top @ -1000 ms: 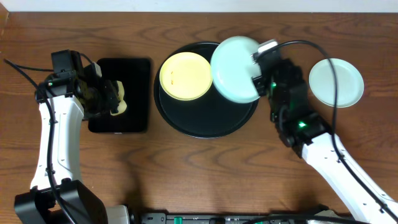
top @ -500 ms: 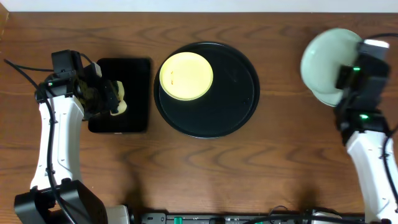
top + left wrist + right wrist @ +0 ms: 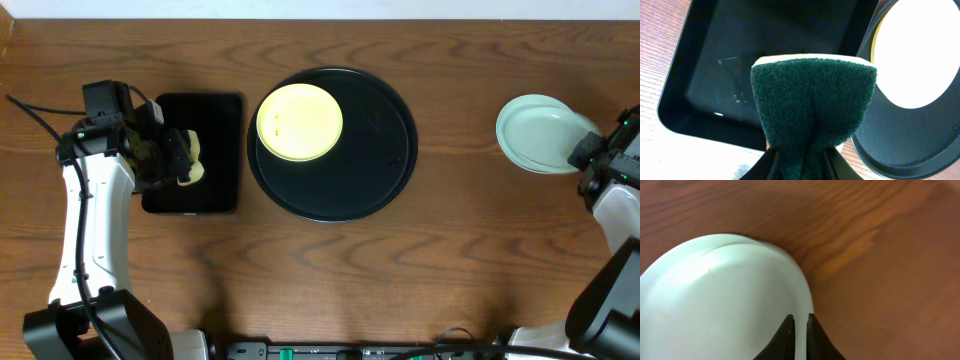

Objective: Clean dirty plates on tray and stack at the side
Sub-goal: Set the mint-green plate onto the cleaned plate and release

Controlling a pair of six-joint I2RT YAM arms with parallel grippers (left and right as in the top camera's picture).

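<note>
Wooden worktop [image 3: 320, 280]: mint round plates [image 3: 540, 133] stacked right, right tool [image 3: 800, 325] pinching a rim. Yellow round plate [image 3: 300, 122] uncleaned on round black tray [image 3: 390, 170]. Left tool [image 3: 800, 162] holds green sponge [image 3: 812, 105].

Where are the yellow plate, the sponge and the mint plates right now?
yellow plate [image 3: 300, 122]: overhead view, middle of its face.
sponge [image 3: 812, 107]: left wrist view, middle of the green scouring side.
mint plates [image 3: 535, 135]: overhead view, middle of the top plate's face.
</note>
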